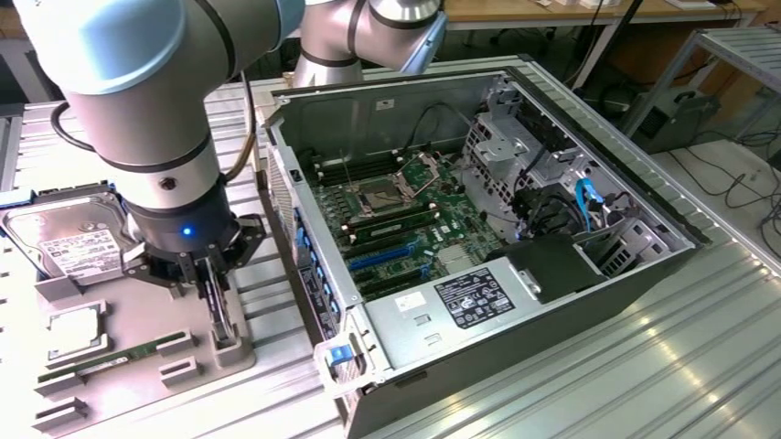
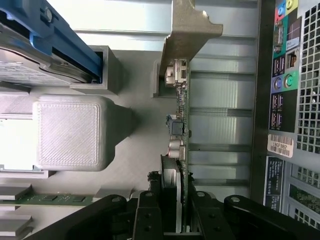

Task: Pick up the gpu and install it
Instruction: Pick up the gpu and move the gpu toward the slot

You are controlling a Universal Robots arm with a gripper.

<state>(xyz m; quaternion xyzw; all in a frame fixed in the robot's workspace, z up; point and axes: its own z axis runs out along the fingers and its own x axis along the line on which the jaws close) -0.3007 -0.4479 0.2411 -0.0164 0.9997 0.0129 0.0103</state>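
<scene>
The gripper (image 2: 176, 205) is closed narrowly on the gpu (image 2: 183, 131), with one black finger (image 2: 149, 210) against each face. The card's near end lies between the jaws.

The gpu stands on edge in a slot of the grey tray (image 1: 137, 322), on the exterior view's left of the open case (image 1: 550, 352), just beside its rear panel. Its long axis runs near to far, roughly along that panel. The silver bracket (image 2: 187, 35) is at the far end, away from the jaws, beside a small grey block of the tray. The bulkier side with the heatsink faces the exterior view's left, and the thin green board edge faces the case.

The card's near end is hidden under the gripper, and the bracket's tip is cut off at the edge of the wrist view. In the exterior view the arm and gripper cover most of the card, so little of it can be made out there.

Further to the exterior view's left on the tray lie the hard drive (image 1: 68, 240) at the far end and the memory stick (image 1: 112, 360) nearer.
</scene>
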